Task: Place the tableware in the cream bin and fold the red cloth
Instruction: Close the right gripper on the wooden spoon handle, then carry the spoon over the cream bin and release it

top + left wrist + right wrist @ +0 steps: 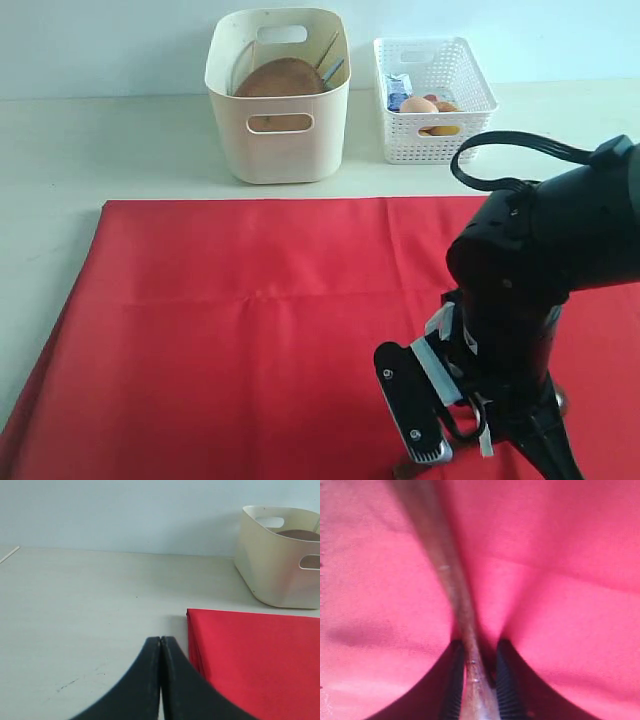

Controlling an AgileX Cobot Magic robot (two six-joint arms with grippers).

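Observation:
The red cloth [250, 300] lies spread flat on the table. My right gripper [470, 425] is down at its near right part, shut on the handle of the dark wooden spoon [445, 570], which lies along the cloth [570, 540] between the fingers [477, 647]. A brown end of the spoon [405, 468] shows below the arm. The cream bin [278, 150] stands behind the cloth and holds the brown plate [280, 78] and chopsticks [328, 50]. My left gripper [161, 641] is shut and empty over bare table, beside the cloth's corner [260, 655]; the bin [275, 570] is beyond it.
A white lattice basket [435, 130] with an egg and other food stands right of the cream bin. Pale table [60, 150] runs around the cloth's left and far sides. The right arm's black body [550, 250] hides the cloth's near right area.

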